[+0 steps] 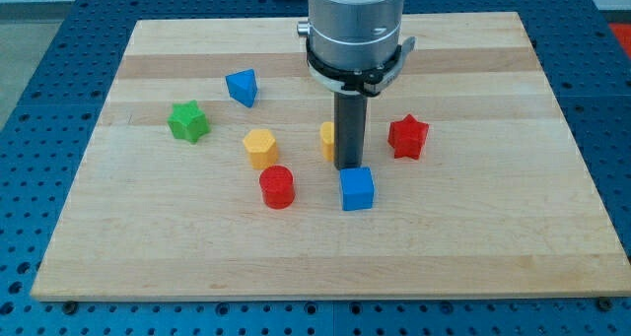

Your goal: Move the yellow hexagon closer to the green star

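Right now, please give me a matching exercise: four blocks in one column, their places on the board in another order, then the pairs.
Blocks:
1. green star
2. blue cube
3. red star
4. red cylinder

Places:
A. furthest to the view's right
B. just below my tip
C. furthest to the view's left
D. below the yellow hexagon

Pairs: 1-C, 2-B, 3-A, 4-D
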`<state>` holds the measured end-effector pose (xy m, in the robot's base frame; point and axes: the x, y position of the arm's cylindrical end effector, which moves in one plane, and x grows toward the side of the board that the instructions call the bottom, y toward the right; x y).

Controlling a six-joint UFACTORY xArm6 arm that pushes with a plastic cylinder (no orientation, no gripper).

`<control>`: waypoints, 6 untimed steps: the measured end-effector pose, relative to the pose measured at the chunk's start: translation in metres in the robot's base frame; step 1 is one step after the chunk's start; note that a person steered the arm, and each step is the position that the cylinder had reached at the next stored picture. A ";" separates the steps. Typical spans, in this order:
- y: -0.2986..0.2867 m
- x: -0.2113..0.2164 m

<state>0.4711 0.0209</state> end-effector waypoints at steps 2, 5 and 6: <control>-0.002 -0.011; -0.046 -0.011; -0.082 -0.011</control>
